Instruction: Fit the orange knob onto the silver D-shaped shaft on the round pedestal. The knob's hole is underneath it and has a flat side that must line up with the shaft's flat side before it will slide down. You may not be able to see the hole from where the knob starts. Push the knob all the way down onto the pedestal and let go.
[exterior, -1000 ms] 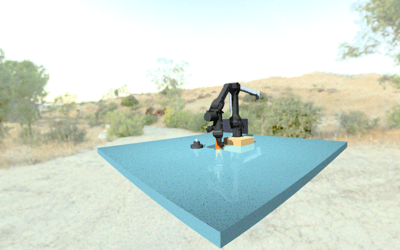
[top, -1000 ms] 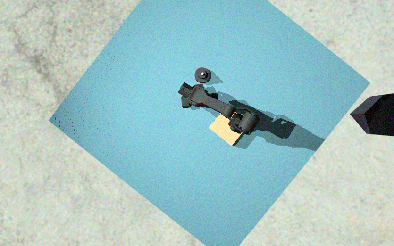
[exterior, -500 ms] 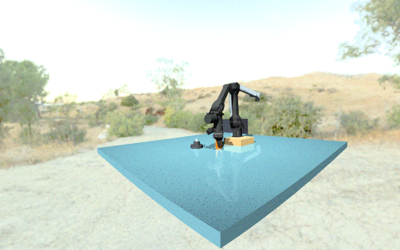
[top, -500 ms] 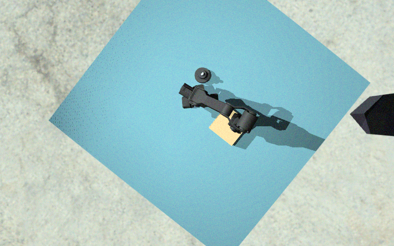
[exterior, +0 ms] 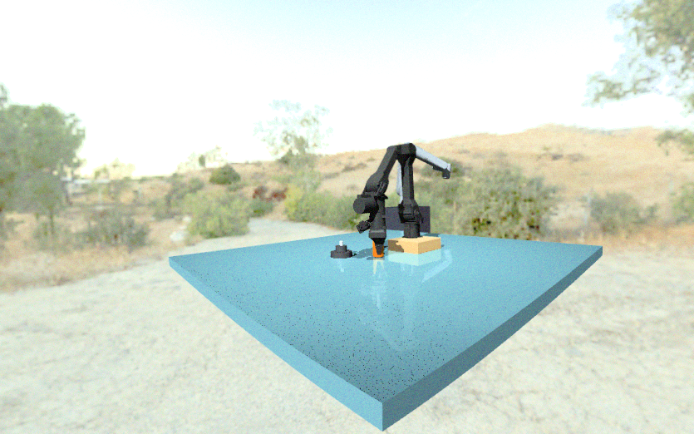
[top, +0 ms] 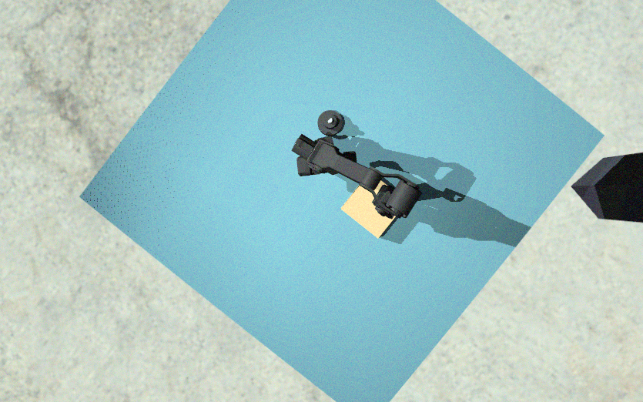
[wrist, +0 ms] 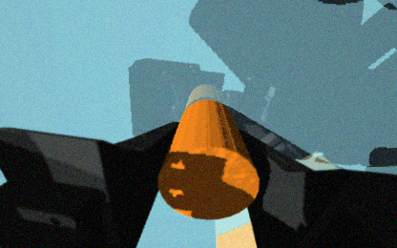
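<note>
The orange knob (exterior: 377, 253) (wrist: 207, 183) stands upright, its base at or very near the blue table top. My gripper (exterior: 378, 249) (wrist: 206, 132) points down and is shut on the knob, with one dark finger on each side of it. The knob's underside and hole are hidden. In the top view the arm covers both knob and fingertips. The round dark pedestal (top: 323, 128) (exterior: 341, 254) stands a short way from the knob, to its left in the exterior view. Its silver shaft (top: 330, 120) (exterior: 340, 243) points up, bare; its flat side is too small to make out.
The arm's base stands on a pale wooden block (top: 366, 213) (exterior: 429, 246), close to the right of the knob in the exterior view. The blue table (top: 243, 249) (exterior: 371, 323) carries the arm's shadow. A large dark shape (top: 638, 187) lies beyond the table's right edge in the top view.
</note>
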